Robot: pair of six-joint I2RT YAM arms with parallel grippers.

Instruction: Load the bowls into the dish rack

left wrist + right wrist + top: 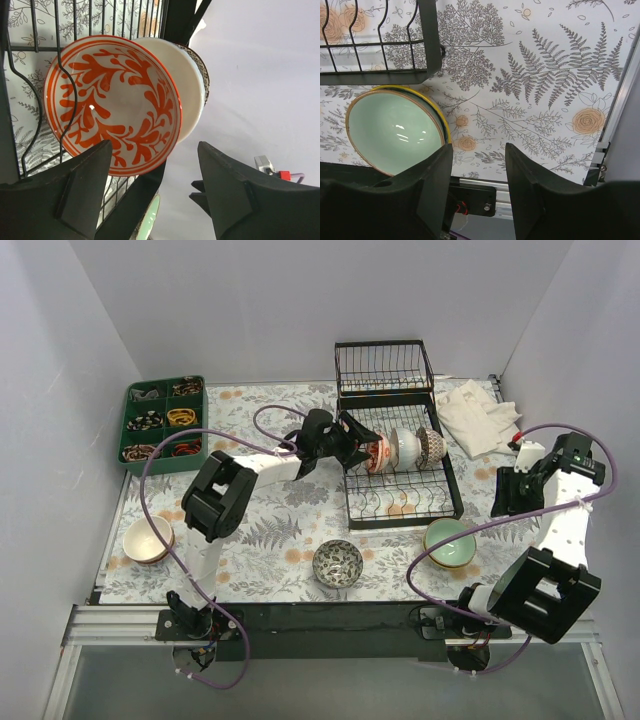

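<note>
The black wire dish rack (402, 502) holds three bowls on edge in a row: a red-orange patterned bowl (378, 455), a white one (405, 448) and a brown lattice one (431, 446). My left gripper (356, 448) is open just left of the red-orange bowl (112, 105), with nothing between its fingers (155, 147). The white bowl (189, 85) leans behind it. A pale green bowl (450, 543) sits on the table by the rack's near right corner. My right gripper (508, 498) hangs open and empty (479, 147) to the right of the green bowl (395, 132).
A blue-patterned bowl (338, 563) stands near the table's front middle and a cream bowl (148, 539) at the front left. A green compartment tray (165, 420) is at the back left. A white cloth (480, 415) lies right of the rack's tall basket end (384, 367).
</note>
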